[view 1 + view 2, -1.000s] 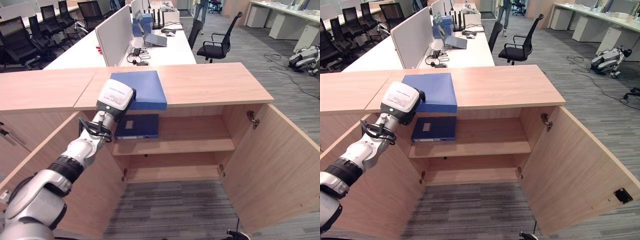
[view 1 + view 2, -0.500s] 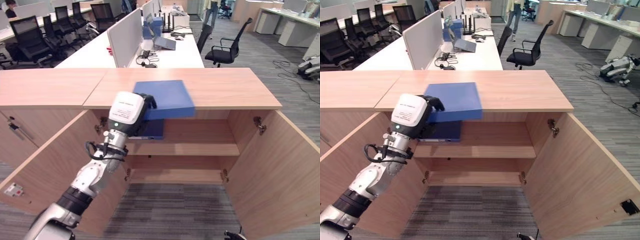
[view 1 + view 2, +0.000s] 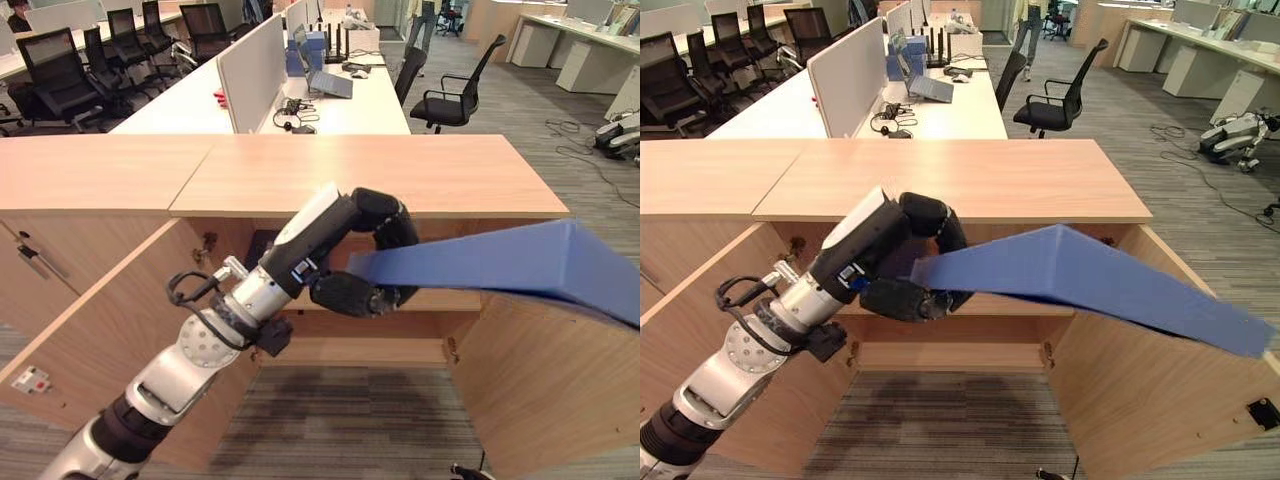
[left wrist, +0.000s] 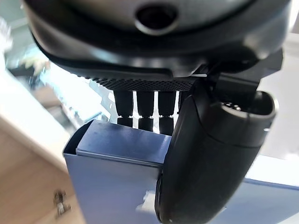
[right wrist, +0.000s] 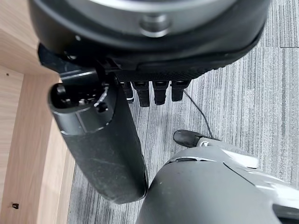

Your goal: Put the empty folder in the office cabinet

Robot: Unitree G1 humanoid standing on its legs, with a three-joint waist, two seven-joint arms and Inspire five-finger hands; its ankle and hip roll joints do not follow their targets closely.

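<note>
My left hand point(image 3: 372, 226) is shut on one end of the blue folder point(image 3: 500, 262), fingers over the top and thumb point(image 4: 210, 154) underneath. The folder point(image 3: 1090, 280) hangs tilted in the air in front of the open office cabinet point(image 3: 420, 170), its free end reaching out to the right past the open right door point(image 3: 540, 400). Another dark blue folder point(image 3: 260, 245) lies on the upper shelf point(image 3: 1010, 305), mostly hidden behind my arm. My right hand point(image 5: 107, 154) hangs open over the carpet beside a wooden panel, holding nothing.
The cabinet's left door point(image 3: 110, 330) stands open beside my arm. Behind the cabinet run white desks with dividers point(image 3: 250, 70) and black office chairs point(image 3: 450, 90). A person point(image 3: 1025, 20) stands far back. Grey carpet point(image 3: 940, 420) lies before the cabinet.
The blue folder has left the cabinet top. My left hand turned and carried it forward, so it now hangs in front of the open cabinet, reaching out to the right.
</note>
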